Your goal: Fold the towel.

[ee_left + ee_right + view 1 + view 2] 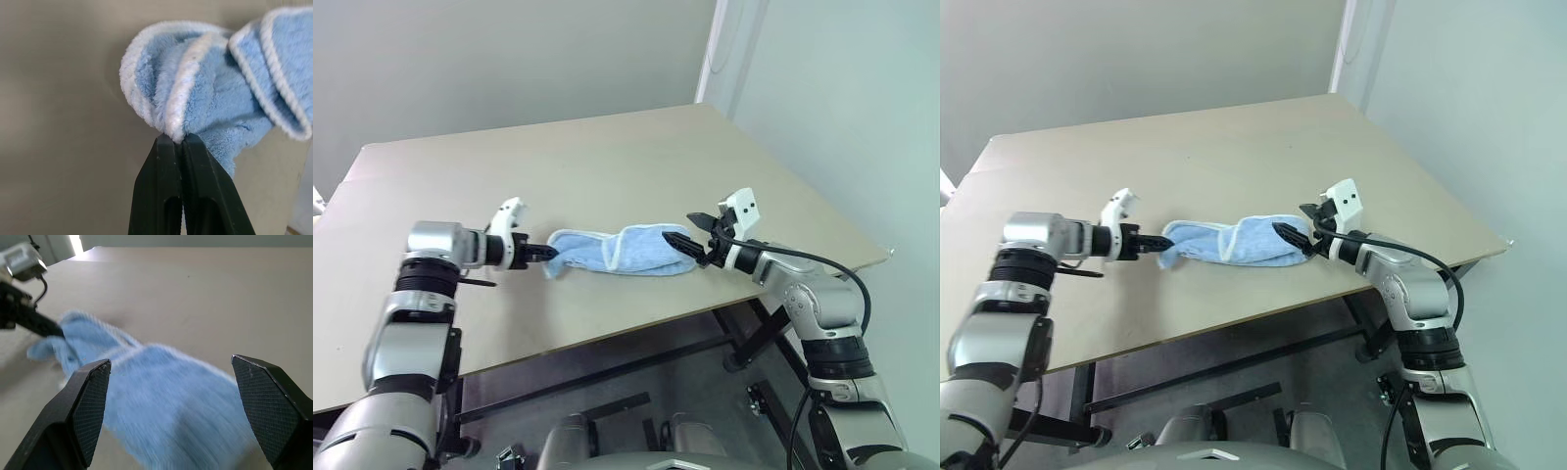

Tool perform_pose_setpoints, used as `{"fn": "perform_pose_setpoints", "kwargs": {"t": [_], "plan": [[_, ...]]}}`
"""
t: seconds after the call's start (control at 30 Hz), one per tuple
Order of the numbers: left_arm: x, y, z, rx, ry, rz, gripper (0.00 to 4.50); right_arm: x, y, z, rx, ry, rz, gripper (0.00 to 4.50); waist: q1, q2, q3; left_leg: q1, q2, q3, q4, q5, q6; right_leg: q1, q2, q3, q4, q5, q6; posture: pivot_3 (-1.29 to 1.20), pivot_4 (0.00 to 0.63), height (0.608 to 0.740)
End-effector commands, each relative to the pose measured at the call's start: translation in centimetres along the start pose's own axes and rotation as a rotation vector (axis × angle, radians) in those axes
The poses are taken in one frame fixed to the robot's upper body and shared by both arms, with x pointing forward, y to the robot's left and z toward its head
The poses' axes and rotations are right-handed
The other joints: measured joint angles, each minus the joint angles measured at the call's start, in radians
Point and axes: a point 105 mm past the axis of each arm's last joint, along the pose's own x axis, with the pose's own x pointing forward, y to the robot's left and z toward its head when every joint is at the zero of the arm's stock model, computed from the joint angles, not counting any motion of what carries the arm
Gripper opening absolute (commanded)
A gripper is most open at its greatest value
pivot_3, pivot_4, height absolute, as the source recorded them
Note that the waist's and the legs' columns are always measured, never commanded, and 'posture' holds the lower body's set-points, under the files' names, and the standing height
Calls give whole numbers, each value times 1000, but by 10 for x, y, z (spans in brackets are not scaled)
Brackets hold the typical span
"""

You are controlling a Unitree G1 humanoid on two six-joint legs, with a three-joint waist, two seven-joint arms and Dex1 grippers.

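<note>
Small light-blue terry towel (619,250) with whitish stitched hem lies bunched and twisted lengthwise on the pale beige flat surface (607,166), near its front edge, stretched between the two grippers. Left gripper (548,252): jaws closed tight on the towel's hemmed end; right gripper (691,235): jaws spread wide at the opposite end, one finger over the cloth, gripping nothing. Plain grey-white walls (509,59) behind; dark metal frame (607,367) under the surface.
</note>
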Motion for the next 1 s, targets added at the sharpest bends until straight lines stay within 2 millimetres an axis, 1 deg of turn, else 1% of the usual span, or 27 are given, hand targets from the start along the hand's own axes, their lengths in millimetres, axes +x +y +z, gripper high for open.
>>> {"fn": "perform_pose_setpoints", "kwargs": {"t": [0.03,0.1,0.13,0.17,0.2,0.27,0.3,0.4,0.53,0.6,0.67,0.73,0.77,0.83,0.9,0.97,1.0], "plan": [[-24,-8,11,27,16,-40,15,-5,3,16,-50,-44,22,4133,1,0,0,0,0,0,0,0,0,-1,0,0,0,0,0,0,0,740],[-36,-10,13,45,32,-60,15,-5,1,14,-51,-36,16,4133,2,0,0,-1,0,1,-1,0,0,-3,0,0,0,0,0,0,0,740],[-42,-15,16,61,32,-88,15,-4,0,14,-50,-36,15,4133,3,0,0,-2,0,1,-1,0,0,-4,0,0,0,0,0,0,0,740],[-45,-20,18,83,33,-121,15,-4,0,14,-49,-36,15,4133,4,0,0,-4,0,1,-2,0,0,-5,0,0,0,0,0,0,0,740],[-49,-31,21,105,35,-178,15,-3,0,14,-48,-37,14,4133,6,0,0,-6,0,1,-2,0,0,-7,0,0,0,0,0,0,0,740],[-50,-47,25,132,46,-256,15,0,0,14,-47,-37,12,4133,10,0,0,-9,0,1,-1,0,0,-8,0,0,0,0,0,0,0,740],[-46,-53,26,148,60,-277,15,1,-1,13,-50,-33,5,4133,11,0,0,-14,0,0,1,0,0,-10,0,0,0,0,0,0,0,740],[-34,-66,29,156,82,-325,15,6,-5,11,-61,-24,-19,4133,9,0,0,-16,-1,1,3,0,0,-10,0,0,1,0,0,0,0,740],[-17,-82,32,151,113,-378,15,5,-6,11,-70,-23,-31,4133,6,0,0,-15,0,0,5,2,2,-9,0,0,2,0,0,0,0,740],[-5,-93,35,129,121,-406,15,3,-7,10,-71,-23,-37,4133,6,0,0,-15,0,0,5,2,3,-10,1,0,4,0,0,0,0,740],[9,-105,37,156,144,-429,15,2,-7,8,-71,-19,-44,4133,9,0,0,-15,0,-1,6,2,3,-9,1,0,4,0,0,0,0,740],[29,-119,41,155,149,-436,15,1,-6,7,-68,-20,-53,4133,11,0,0,-15,-1,-1,7,2,3,-9,1,0,4,0,0,0,0,740],[35,-123,42,148,148,-436,15,0,-6,7,-66,-21,-56,4133,11,0,0,-15,-1,-1,7,2,3,-8,1,0,4,0,0,0,0,740],[47,-131,39,165,168,-453,15,-2,-6,6,-66,-22,-66,4133,8,0,0,-15,-1,-1,8,2,4,-8,1,1,4,0,0,0,0,740],[63,-134,31,205,206,-421,15,-6,-9,4,-69,-16,-89,4133,4,-1,0,-15,-1,-1,7,2,4,-8,1,1,5,0,0,0,0,740],[81,-128,32,192,173,-323,15,-10,-10,4,-68,-17,-103,4133,6,-1,0,-14,-1,-1,7,2,4,-8,2,1,5,0,0,0,0,740],[87,-129,34,196,145,-316,15,-12,-11,3,-67,-19,-109,4133,6,-1,0,-14,-1,-2,7,2,4,-8,2,1,6,0,0,0,0,740]]}}
